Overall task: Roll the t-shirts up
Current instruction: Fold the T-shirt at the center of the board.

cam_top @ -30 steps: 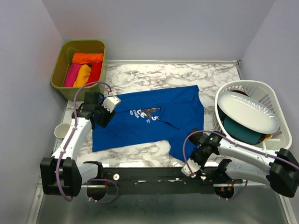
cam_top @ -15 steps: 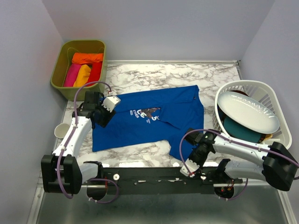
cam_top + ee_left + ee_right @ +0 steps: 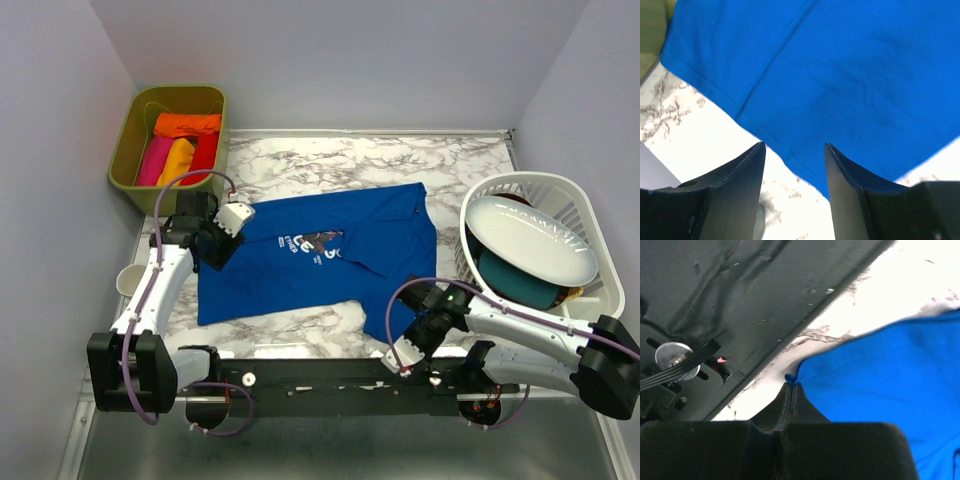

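Note:
A royal blue t-shirt (image 3: pixel 300 280) with a white-and-dark chest graphic lies spread flat on the marble table (image 3: pixel 350 160). My right gripper (image 3: pixel 393 343) sits at its near right corner, shut on a small fold of the blue hem (image 3: pixel 791 378). At the shirt's left edge my left gripper (image 3: pixel 213 258) hangs part open well above the cloth. The blue hem (image 3: pixel 790 150) runs below its fingers with nothing pinched. Rolled orange (image 3: pixel 187 124), pink (image 3: pixel 154 160), yellow (image 3: pixel 179 160) and red (image 3: pixel 206 155) t-shirts lie in an olive bin (image 3: pixel 128 140) at the back left.
A white basket (image 3: pixel 570 195) at the right holds a white dish (image 3: pixel 530 238) and a teal dish (image 3: pixel 515 280). A paper cup (image 3: pixel 130 280) stands by the left arm. A black rail (image 3: pixel 320 378) runs along the table's near edge, close to my right gripper.
My right gripper has closed from part open onto the shirt's near right corner. The left arm has shifted slightly towards the back, its jaws still open.

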You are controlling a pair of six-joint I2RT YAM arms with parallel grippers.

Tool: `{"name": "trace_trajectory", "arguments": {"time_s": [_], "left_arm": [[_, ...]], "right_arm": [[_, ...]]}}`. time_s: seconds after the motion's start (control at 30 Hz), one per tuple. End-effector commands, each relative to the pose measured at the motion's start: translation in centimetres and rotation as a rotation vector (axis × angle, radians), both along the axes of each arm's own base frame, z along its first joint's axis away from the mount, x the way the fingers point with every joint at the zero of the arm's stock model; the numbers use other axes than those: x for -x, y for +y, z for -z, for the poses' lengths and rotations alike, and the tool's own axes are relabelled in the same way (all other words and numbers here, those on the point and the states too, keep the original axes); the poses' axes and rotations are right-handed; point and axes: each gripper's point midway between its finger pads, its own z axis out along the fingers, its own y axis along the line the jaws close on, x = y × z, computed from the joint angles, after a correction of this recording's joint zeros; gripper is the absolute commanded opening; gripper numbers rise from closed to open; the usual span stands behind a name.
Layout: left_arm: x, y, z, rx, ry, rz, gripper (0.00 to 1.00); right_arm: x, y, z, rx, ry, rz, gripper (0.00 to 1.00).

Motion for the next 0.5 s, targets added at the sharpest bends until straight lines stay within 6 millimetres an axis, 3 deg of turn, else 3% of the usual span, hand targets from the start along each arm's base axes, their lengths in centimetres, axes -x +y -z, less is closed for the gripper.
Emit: {"name": "trace_trajectory", "arguments": {"time_s": [0.0, 0.13, 0.17, 0.23, 0.43, 0.47], "left_arm": [[4.2, -0.5, -2.0, 0.031, 0.072, 0.101, 0.61], [9.5, -0.9, -1.6, 0.017, 0.175, 0.255, 0.61], [11.8, -0.8, -1.2, 0.01, 0.241, 0.304, 0.61], [13.6, 0.1, -0.7, -0.063, 0.251, 0.405, 0.61], [16.6, 3.1, 1.5, -0.229, 0.395, 0.51, 0.52], [15.8, 3.8, 1.9, -0.278, 0.366, 0.531, 0.52]], "right_arm": [[-1.0, 1.0, -1.1, -0.038, -0.031, 0.157, 0.0], [-2.3, 2.6, -1.6, -0.101, -0.058, 0.26, 0.0], [-2.6, 2.7, -1.5, -0.115, -0.066, 0.274, 0.0], [-2.1, 2.6, -1.3, -0.143, -0.061, 0.277, 0.0], [-0.9, 2.6, -1.6, -0.159, -0.001, 0.299, 0.0], [-0.8, 2.7, -1.7, -0.169, 0.001, 0.308, 0.0]]}}
